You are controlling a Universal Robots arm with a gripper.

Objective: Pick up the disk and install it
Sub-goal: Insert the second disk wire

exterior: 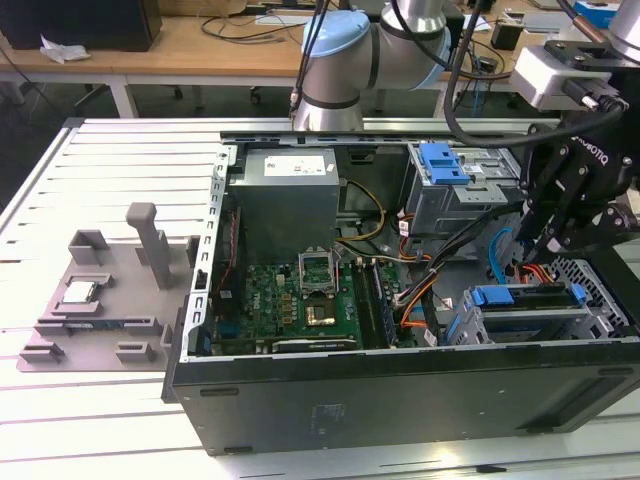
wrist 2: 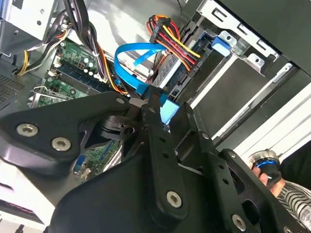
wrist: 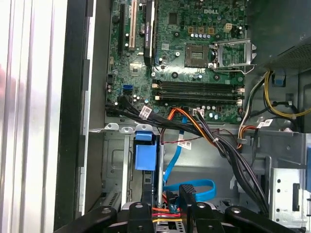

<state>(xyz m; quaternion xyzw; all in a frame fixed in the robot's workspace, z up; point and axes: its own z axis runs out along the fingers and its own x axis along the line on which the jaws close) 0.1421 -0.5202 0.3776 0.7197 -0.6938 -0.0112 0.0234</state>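
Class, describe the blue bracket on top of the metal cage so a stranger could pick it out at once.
Find the open black computer case on the slatted table. At its far side, to the exterior view's right of the grey power supply, stands a metal drive cage. The blue plastic bracket lies on top, bare, unlike the blue rail lower down beneath the gripper.

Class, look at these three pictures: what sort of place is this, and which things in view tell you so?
Most likely a robotics lab or electronics workshop. An opened computer case lies on a slatted metal workbench, its motherboard exposed. A robot arm reaches over it, and wooden desks strewn with cables stand behind.
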